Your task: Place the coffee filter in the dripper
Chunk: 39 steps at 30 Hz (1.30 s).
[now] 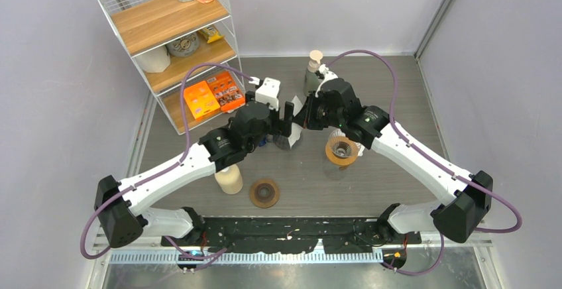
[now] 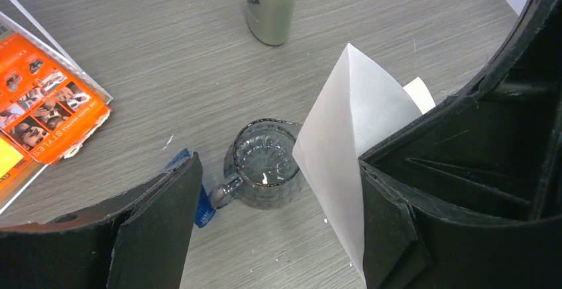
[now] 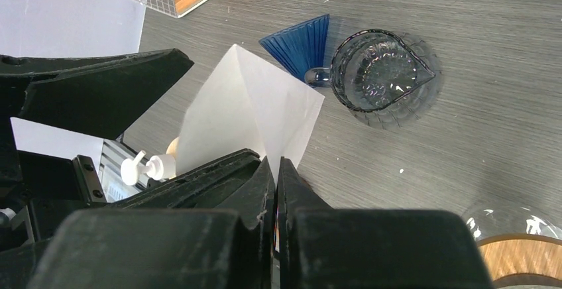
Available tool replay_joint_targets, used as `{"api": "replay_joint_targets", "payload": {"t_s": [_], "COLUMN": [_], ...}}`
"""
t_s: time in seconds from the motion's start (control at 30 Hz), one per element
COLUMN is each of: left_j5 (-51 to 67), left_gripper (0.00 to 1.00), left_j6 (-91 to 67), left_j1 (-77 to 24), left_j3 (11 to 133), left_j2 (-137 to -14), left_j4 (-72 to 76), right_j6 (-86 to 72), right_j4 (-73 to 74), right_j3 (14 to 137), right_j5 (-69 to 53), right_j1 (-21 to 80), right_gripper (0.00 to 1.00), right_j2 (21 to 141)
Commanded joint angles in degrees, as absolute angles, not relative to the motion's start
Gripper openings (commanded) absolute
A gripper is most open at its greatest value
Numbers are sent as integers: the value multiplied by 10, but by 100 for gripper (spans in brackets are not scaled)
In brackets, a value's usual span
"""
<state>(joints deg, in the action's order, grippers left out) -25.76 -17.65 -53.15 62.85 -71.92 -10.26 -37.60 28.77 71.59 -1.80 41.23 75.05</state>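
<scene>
Coffee filter (image 3: 248,107) is up over the bench (image 3: 464,37), its edge pinched in the right tool (image 3: 275,170), which is clamped tight on it. Left tool (image 2: 278,176) stands wide around the paper, not gripping. Nothing's in the dripper (image 1: 342,150) yet (I take that to be the wood-ringed cone nearby), so the whole drop-in is left. Can't tell if the left finger touches the paper.

My top camera hangs high at the near edge, looking steeply down over the whole table (image 1: 397,83). Both wrist cameras sit close and low, facing one another, I think, sharing the glass jug (image 2: 265,170) and coffee filter (image 2: 351,123).
</scene>
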Motion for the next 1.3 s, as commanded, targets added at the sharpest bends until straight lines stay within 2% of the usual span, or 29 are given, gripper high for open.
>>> {"api": "replay_joint_targets", "payload": {"t_s": [0.0, 0.17, 0.33, 0.53, 0.93, 1.27], "left_j5": [-245, -227, -235, -256, -294, -246], "left_gripper": [80, 60, 24, 0, 0, 0], "left_j6": [-175, -180, -185, -178, -153, -130], "left_j1": [-533, -533, -533, -533, -533, -533], "left_j3": [657, 662, 668, 683, 698, 682], "left_j2": [-725, -728, -728, -734, -744, -727], "left_j4": [-103, -107, -113, -136, -166, -161], "right_j6": [-359, -348, -334, -303, -248, -195], "right_j4": [269, 277, 294, 333, 420, 433], "right_j3": [744, 751, 760, 782, 826, 836], "right_j5": [-14, -14, -3, 22, 67, 43], "right_j1": [416, 416, 416, 415, 416, 416], "right_gripper": [5, 5, 5, 5, 5, 5], "right_j2": [745, 753, 762, 780, 807, 803]}}
